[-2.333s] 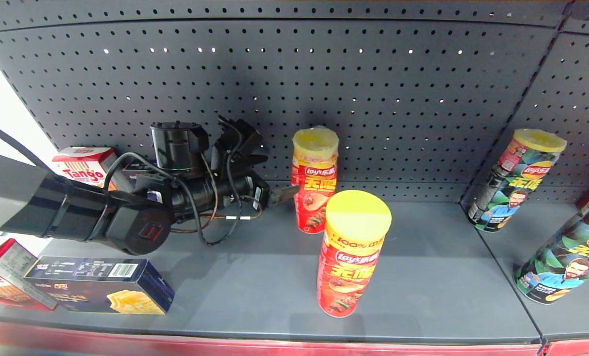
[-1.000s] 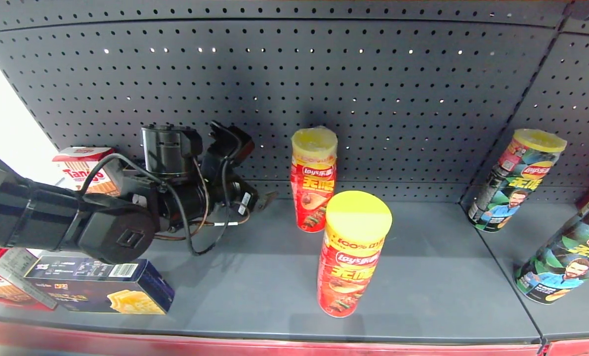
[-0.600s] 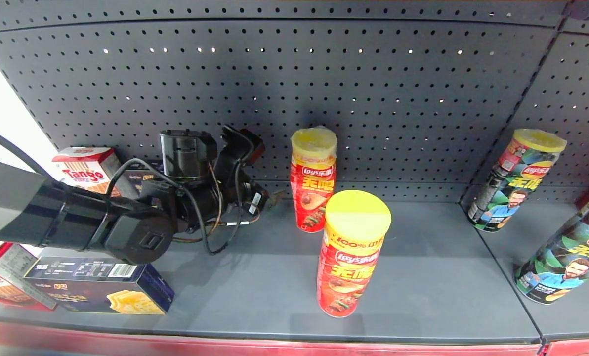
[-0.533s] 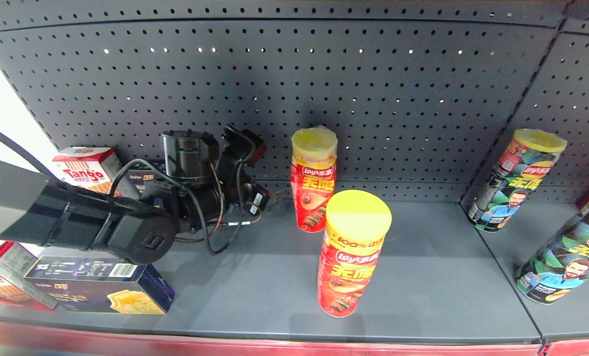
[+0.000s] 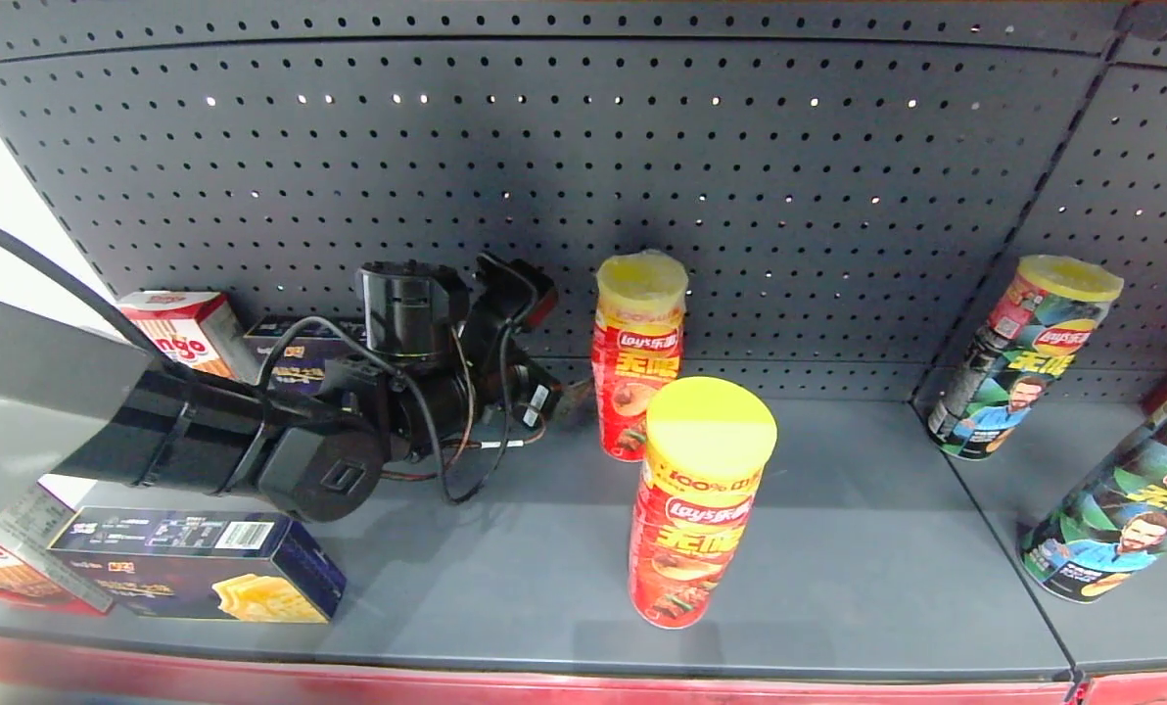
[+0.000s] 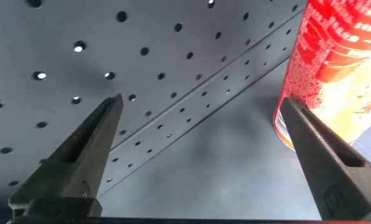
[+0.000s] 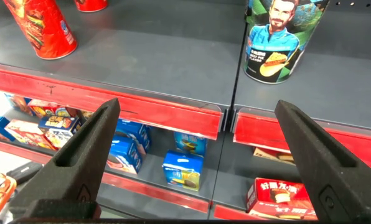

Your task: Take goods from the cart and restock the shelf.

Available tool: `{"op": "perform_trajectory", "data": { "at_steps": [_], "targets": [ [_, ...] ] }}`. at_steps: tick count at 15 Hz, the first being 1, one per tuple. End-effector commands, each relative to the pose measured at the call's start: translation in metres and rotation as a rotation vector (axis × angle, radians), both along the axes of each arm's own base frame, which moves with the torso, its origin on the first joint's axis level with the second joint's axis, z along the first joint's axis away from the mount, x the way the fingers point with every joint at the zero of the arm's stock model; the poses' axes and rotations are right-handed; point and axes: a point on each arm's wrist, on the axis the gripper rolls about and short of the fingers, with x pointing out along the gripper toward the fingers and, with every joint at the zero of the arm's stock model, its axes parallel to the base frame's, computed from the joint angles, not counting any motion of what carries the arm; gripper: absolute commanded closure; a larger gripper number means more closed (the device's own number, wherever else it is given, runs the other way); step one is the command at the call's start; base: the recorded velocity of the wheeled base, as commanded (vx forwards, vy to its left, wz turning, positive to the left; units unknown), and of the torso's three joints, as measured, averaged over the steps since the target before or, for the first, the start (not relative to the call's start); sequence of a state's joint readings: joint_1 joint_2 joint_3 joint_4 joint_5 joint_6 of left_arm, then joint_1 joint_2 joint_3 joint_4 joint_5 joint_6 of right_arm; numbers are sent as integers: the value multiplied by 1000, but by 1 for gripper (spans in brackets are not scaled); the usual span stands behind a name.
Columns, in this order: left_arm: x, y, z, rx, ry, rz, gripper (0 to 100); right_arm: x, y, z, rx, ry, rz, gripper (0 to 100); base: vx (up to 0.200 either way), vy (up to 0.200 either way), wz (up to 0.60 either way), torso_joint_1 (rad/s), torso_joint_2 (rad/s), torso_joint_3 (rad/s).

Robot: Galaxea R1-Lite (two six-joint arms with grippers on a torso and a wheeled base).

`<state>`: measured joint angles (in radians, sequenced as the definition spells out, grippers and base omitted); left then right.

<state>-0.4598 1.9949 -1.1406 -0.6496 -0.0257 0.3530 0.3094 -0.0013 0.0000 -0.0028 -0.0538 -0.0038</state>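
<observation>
- the left pincer is gaping wide and empty just left of the rear red can, probably placed to nudge or straighten it.
- that can is standing upright on the shelf, the pegboard close behind it.
- the front red can is crowding its forward-right; open shelf is lying farther right.
- the right pincer is hanging wide, empty, well out in front of it.

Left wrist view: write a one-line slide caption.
Open left gripper beside a red chip can on the grey shelf, facing the pegboard.
</observation>
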Motion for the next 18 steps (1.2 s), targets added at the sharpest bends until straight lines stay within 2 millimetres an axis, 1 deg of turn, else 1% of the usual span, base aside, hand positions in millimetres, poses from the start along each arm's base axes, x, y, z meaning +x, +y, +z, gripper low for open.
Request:
{"op": "perform_trajectory", "data": {
  "at_steps": [1,6,8,12,18],
  "targets": [
    [2,-4,-3,2,4,-7,0,0,0,0,-1,1,1,0,0,0,0,0,0,0],
    [2,-10,-2,-1,-4,-16,0,0,0,0,-1,1,1,0,0,0,0,0,0,0],
    [4,-14,-4,2,0,-19,0,0,0,0,-1,-1,1,0,0,0,0,0,0,0],
    [4,-15,-3,-1,-5,-22,0,0,0,0,-1,1,1,0,0,0,0,0,0,0],
    [4,-12,-3,-3,-5,-16,0,0,0,0,-1,1,1,0,0,0,0,0,0,0]
  ]
}}
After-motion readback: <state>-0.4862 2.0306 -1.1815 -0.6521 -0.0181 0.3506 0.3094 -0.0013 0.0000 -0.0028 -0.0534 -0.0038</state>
